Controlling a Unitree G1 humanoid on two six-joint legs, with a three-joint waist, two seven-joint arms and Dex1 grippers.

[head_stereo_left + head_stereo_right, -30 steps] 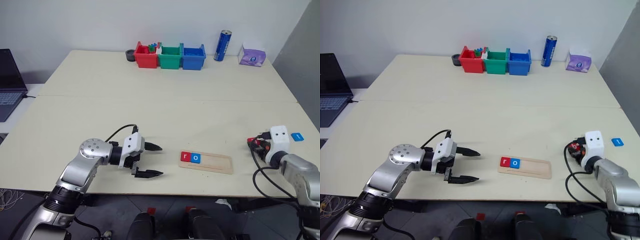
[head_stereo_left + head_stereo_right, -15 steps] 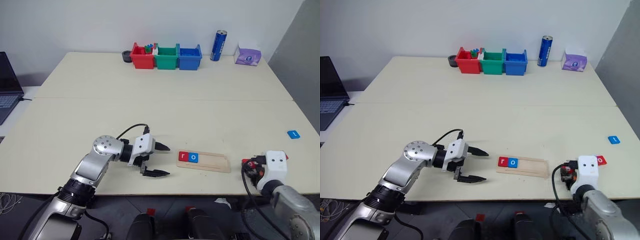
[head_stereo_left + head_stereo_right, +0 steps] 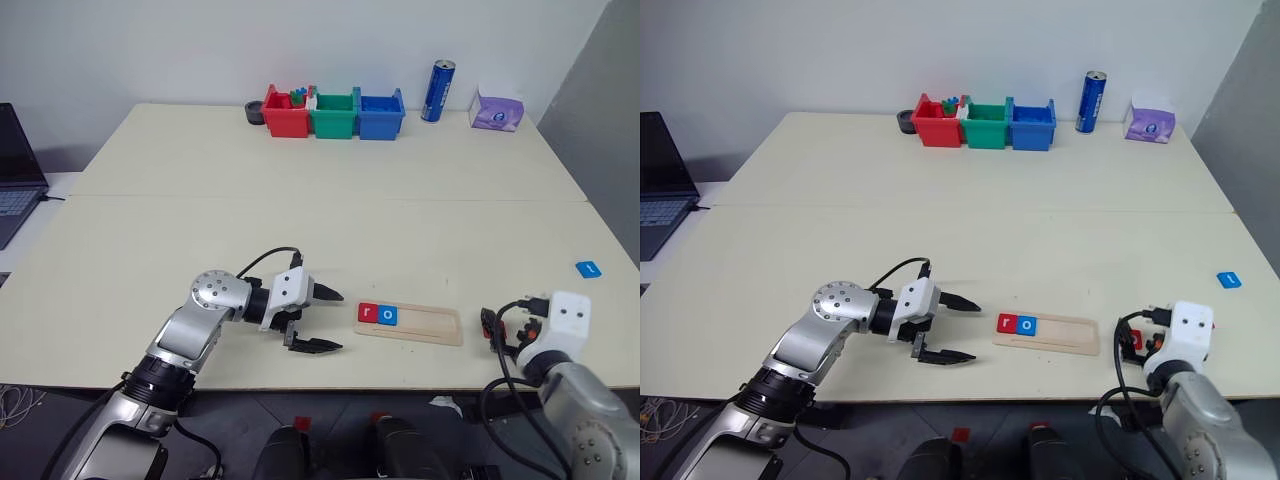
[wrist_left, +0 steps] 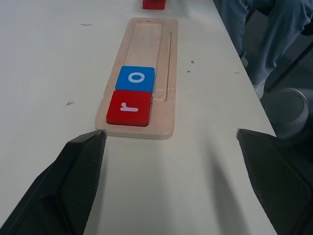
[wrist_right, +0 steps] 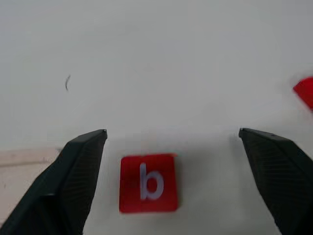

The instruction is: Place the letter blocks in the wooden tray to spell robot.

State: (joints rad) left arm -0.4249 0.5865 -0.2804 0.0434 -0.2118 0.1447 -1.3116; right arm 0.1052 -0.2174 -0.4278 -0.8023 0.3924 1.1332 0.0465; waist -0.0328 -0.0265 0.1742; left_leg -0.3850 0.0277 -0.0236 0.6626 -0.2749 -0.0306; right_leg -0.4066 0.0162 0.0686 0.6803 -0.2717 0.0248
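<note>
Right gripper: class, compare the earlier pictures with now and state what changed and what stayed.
The right gripper drew back toward the robot and stands open, the red b block lying free before it; whether it held that block earlier cannot be told. Unchanged: the left gripper open beside the wooden tray, the r block and o block in it.

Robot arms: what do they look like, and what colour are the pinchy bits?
Both arms are shiny silver metal with round joints. Each wrist wears a white boxy block, and a thin black cable loops over it. The left gripper has two black, pointed jaws. In the right wrist view, the right gripper shows the same black jaws with a finely dotted texture.
</note>
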